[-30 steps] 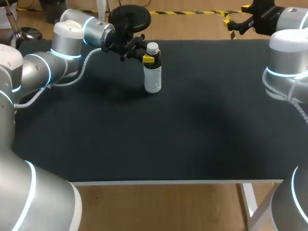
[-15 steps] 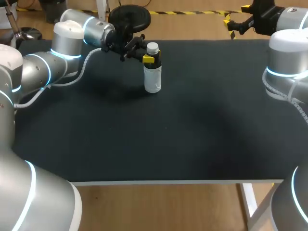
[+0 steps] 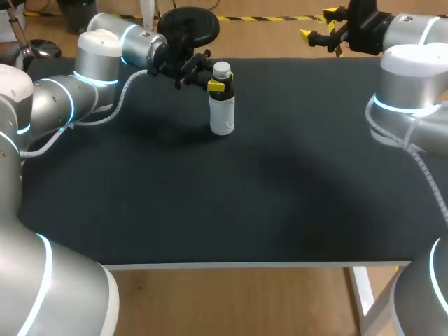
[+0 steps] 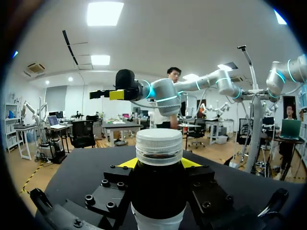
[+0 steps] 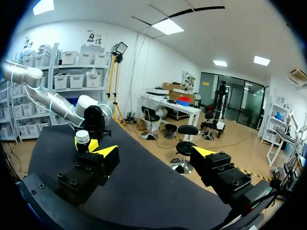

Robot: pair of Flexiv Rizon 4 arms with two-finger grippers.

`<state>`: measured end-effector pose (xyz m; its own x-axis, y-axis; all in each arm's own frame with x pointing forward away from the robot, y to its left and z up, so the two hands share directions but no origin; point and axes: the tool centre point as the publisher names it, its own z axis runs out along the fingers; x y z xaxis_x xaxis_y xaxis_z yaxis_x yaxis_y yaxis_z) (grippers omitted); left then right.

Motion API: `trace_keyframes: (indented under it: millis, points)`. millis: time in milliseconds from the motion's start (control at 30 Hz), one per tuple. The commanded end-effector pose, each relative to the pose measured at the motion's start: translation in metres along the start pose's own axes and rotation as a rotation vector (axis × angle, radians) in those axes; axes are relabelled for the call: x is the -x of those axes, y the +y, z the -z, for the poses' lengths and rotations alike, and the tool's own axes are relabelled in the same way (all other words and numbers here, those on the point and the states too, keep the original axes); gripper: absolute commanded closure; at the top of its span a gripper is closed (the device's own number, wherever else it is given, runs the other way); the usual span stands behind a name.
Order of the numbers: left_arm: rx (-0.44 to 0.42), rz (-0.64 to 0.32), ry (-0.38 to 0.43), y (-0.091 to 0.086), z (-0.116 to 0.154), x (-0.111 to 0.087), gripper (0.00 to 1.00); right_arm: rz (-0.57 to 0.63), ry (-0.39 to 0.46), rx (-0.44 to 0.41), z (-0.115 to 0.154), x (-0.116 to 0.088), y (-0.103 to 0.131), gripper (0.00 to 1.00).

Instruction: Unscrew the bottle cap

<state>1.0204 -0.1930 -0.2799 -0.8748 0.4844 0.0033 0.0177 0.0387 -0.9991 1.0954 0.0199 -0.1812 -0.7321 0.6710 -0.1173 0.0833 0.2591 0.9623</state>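
the dark table (image 3: 245, 189) spans the view. the right gripper (image 3: 318, 23) hangs at its far edge, fingers spread wide. the left gripper (image 3: 213, 85) pinches from both sides the neck of the upright white bottle (image 3: 222, 115), far-left of the middle, just under its cap (image 3: 222, 69).

Upright white bottle (image 3: 222, 112), ribbed white cap (image 3: 222, 69) still on

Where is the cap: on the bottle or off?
On. The white cap sits atop the upright bottle, whose neck the left gripper clamps.
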Motion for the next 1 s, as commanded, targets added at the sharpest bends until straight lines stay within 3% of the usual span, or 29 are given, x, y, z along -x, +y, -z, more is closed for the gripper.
trace_keyframes:
  millis: [33, 733, 1000]
  points:
    - [-0.006, 0.001, 0.099, 0.003, 0.003, 0.007, 1.0, 0.001, -0.017, 0.097, -0.008, -0.014, -0.003, 0.0]
    - [-0.006, 0.001, 0.099, 0.003, 0.003, 0.007, 1.0, -0.014, 0.09, 0.211, -0.031, -0.098, -0.001, 0.0]
    - [-0.006, 0.001, 0.099, 0.003, 0.003, 0.007, 1.0, -0.034, 0.076, 0.195, -0.043, -0.139, 0.002, 0.0]
